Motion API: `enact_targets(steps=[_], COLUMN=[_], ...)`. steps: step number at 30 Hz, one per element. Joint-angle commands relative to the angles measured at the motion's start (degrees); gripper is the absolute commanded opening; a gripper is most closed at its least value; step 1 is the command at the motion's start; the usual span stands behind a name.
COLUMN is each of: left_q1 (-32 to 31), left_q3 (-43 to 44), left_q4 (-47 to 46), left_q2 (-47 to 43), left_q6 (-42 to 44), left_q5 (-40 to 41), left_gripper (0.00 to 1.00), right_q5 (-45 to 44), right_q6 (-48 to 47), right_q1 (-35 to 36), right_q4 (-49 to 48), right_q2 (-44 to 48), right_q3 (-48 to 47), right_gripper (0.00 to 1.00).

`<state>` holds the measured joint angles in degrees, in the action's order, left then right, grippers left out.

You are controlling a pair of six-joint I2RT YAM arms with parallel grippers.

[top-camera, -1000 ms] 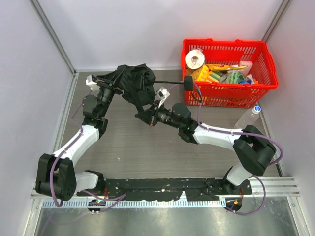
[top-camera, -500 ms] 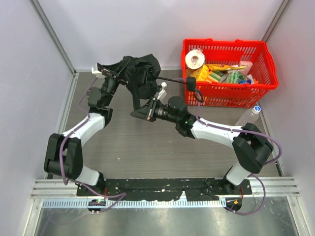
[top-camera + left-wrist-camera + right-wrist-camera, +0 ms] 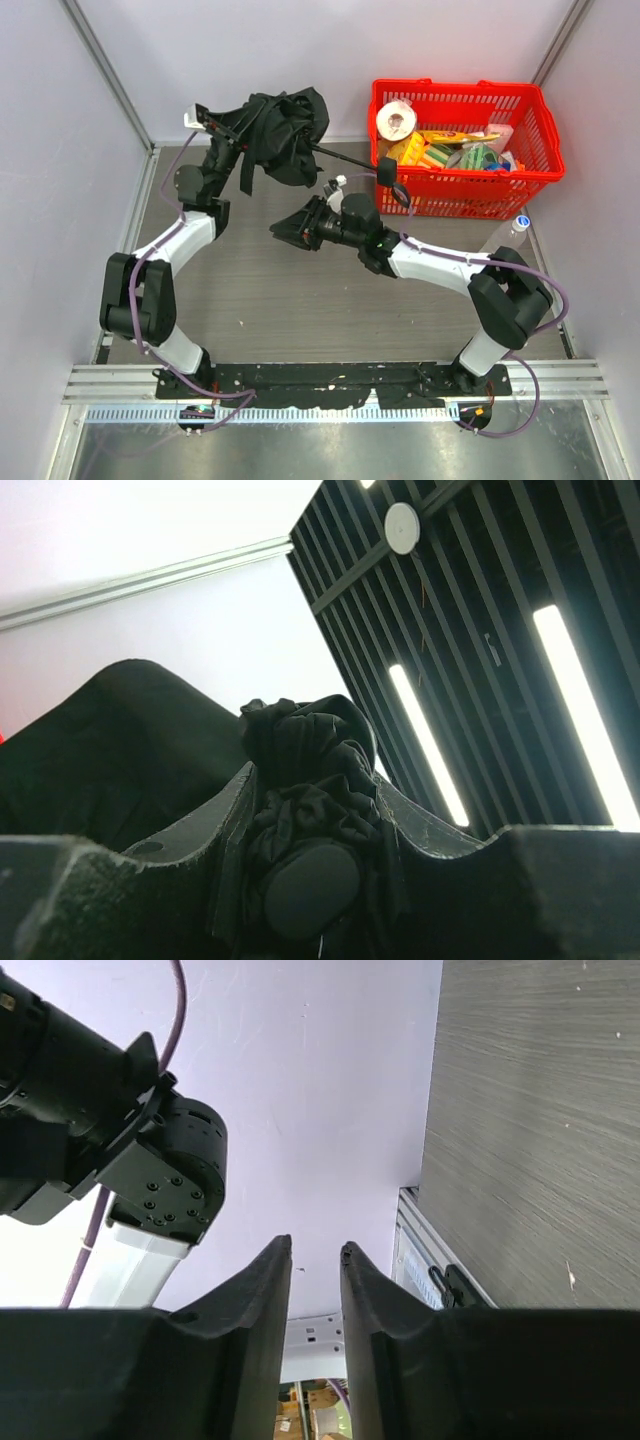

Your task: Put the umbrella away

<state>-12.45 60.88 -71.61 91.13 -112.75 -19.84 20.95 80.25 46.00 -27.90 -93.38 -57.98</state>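
The black fabric compact umbrella (image 3: 288, 125) is lifted off the dark grey wood-grain surface (image 3: 280, 300), hanging as a crumpled bundle at about 11 o'clock in the overhead view, close to the back wall. Its thin metal shaft (image 3: 345, 158) slants out of the bundle toward 4 o'clock and ends in the small black handle (image 3: 383, 168), which sits just beside the near wall of the red plastic basket (image 3: 545, 110) at 1 o'clock. The basket is filled with mixed packaged goods.

The left tool (image 3: 240, 140) reaches up at the bundle's 9 o'clock side. In its own wrist view the left tool (image 3: 315, 780) is clamped on a wad of the black cloth: the fabric fills the gap between both fingers (image 3: 200, 825) and spills up past their tips, so the jaws are partly closed, stopped by the cloth.

The right tool (image 3: 280, 228) is held well above the middle of the surface, at 6 o'clock of the bundle and apart from it, pointing toward 9 o'clock. From its wrist camera the right tool (image 3: 315, 1260) shows its fingers (image 3: 262, 1310) parted by a narrow slot with nothing between them and nothing touching them.

A clear plastic bottle (image 3: 505, 238) stands at 3 o'clock, below the basket.
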Motion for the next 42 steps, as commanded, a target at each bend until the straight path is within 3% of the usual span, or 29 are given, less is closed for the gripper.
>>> enact_targets(steps=[1,7,8,12,15,18,21,28,36,42], left_q1=[0.5,0.8,0.7,0.8,0.6,0.6,0.4,0.5,0.1,0.0], left_q3=[3.9,5.0,5.3,5.8,5.8,6.5,6.3,6.0,6.9,5.1], left_q4=[-9.2,-10.1,-10.7,-15.5,-17.1,-17.1,-17.0,-17.0,-17.1,-17.1], left_q2=[0.9,1.2,1.5,2.9,3.2,3.2,2.3,2.1,0.6,-0.5], left_q6=[-2.0,1.1,1.2,0.2,0.5,1.3,2.4,2.6,3.6,4.1], left_q5=[-1.8,-3.3,-3.2,-2.3,-2.3,-2.8,-3.2,-3.5,-5.8,-5.7], left_gripper=[0.0,0.0,0.0,0.0,0.0,0.0,0.0,0.0,0.0,0.0], right_q5=[0.4,0.2,0.1,-1.8,-2.7,-3.4,-6.8,-7.8,-9.9,-14.9], right_q6=[5.3,12.6,18.0,38.3,45.9,46.2,49.6,55.3,64.0,68.2], right_q1=[-0.3,-1.4,-1.6,-1.5,-0.9,-0.7,-0.7,-0.6,0.8,2.1], right_q4=[-0.8,-2.4,-6.9,-22.1,-23.4,-14.8,-13.8,-13.8,-19.3,-21.5], right_q2=[3.5,7.8,8.0,6.7,5.1,4.9,3.9,-0.1,-7.9,-9.8], right_q3=[1.1,3.4,5.0,9.6,8.2,4.2,2.1,-6.0,-13.3,-13.7], right_gripper=[0.35,0.48,0.53,0.54,0.53,0.54,0.57,0.66,0.65,0.63])
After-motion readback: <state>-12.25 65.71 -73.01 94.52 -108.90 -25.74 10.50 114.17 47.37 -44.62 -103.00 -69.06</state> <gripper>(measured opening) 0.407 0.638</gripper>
